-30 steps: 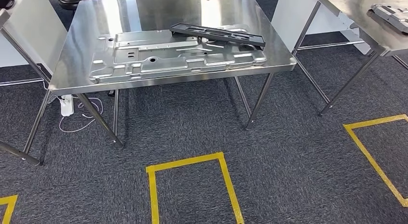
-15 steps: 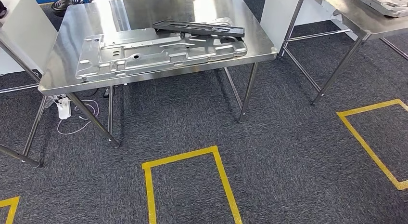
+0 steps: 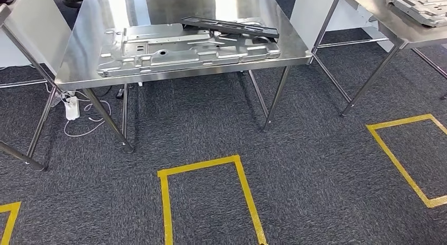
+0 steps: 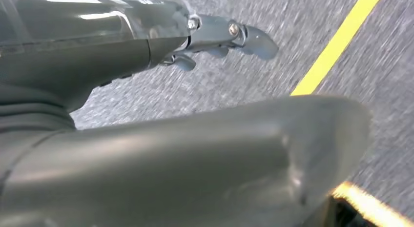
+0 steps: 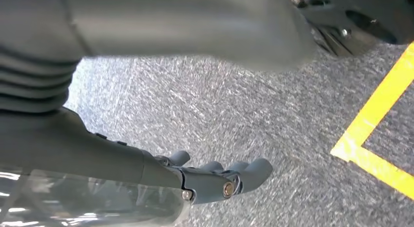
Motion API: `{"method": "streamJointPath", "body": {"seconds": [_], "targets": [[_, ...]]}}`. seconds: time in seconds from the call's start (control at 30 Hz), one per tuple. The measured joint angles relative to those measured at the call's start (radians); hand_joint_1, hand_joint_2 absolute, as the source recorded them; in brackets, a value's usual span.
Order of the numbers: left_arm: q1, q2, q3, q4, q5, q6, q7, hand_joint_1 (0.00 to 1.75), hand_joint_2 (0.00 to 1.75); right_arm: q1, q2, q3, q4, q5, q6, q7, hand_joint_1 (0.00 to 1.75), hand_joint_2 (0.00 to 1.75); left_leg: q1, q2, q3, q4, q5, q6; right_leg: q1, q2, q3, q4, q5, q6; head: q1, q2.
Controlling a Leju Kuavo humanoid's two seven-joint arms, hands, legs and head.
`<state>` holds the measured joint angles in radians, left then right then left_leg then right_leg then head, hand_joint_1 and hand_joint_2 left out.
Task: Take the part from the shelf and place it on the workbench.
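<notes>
A long black frame-shaped part (image 3: pixel 231 27) lies tilted across a large pressed grey metal panel (image 3: pixel 184 49) on the steel workbench (image 3: pixel 95 29) ahead of me. My left hand (image 4: pixel 215 36) hangs over the grey carpet, fingers spread and holding nothing. My right hand (image 5: pixel 215 175) also hangs above the carpet with its fingers apart and empty.
A second steel table (image 3: pixel 390 23) at the right carries another grey metal part (image 3: pixel 419 5). Yellow tape rectangles (image 3: pixel 208 166) mark the carpet in front of me and to the right (image 3: pixel 400 160). A white power strip (image 3: pixel 71 108) with cable lies under the workbench's left side.
The whole picture has shifted, so the camera has moved: the workbench swung left and up, then came back slightly right. The parts on it keep their places.
</notes>
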<state>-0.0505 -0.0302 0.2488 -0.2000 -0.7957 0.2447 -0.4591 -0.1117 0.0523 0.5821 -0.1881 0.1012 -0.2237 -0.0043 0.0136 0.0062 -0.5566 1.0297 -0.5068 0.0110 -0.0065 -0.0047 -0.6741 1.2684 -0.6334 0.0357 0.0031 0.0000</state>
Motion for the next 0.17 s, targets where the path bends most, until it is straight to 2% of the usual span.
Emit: {"method": "streamJointPath", "body": {"seconds": [0.03,0.07,0.1,0.13,0.17], "targets": [[0.000,-0.007,-0.003,0.000,-0.013,-0.005,0.016,0.00,1.31,-0.001,0.000,0.000,0.000,0.001,-0.001,-0.002,0.00,1.75,0.000,0.001,-0.006,0.000,0.005,0.000,0.000,0.000,-0.006,0.032,-0.009,0.000,0.005,0.000],[-0.001,-0.013,-0.008,0.001,-0.026,-0.011,0.032,0.00,1.75,-0.002,-0.001,0.000,0.000,-0.001,0.000,-0.004,0.00,1.75,0.000,0.001,-0.011,0.000,0.009,-0.001,-0.001,0.000,0.007,0.025,0.001,0.000,0.010,0.000],[-0.001,-0.019,-0.013,0.001,-0.037,-0.017,0.045,0.00,1.75,-0.003,-0.002,0.000,0.000,-0.003,0.002,-0.005,0.00,1.75,0.001,0.001,-0.014,0.000,0.012,-0.003,-0.001,0.000,0.040,-0.023,0.026,0.000,0.015,0.000],[-0.002,-0.026,-0.018,0.002,-0.045,-0.023,0.059,0.00,1.75,-0.004,-0.004,-0.001,0.000,-0.006,0.003,-0.007,0.00,1.75,0.001,0.001,-0.015,0.000,0.015,-0.006,-0.002,0.000,0.085,-0.095,0.058,0.000,0.019,0.000],[-0.003,-0.029,-0.021,0.002,-0.049,-0.026,0.066,0.00,1.75,-0.004,-0.005,-0.001,0.000,-0.008,0.004,-0.008,0.00,1.75,0.002,0.000,-0.015,0.001,0.016,-0.007,-0.002,0.000,0.110,-0.136,0.076,0.000,0.021,0.000]]}}
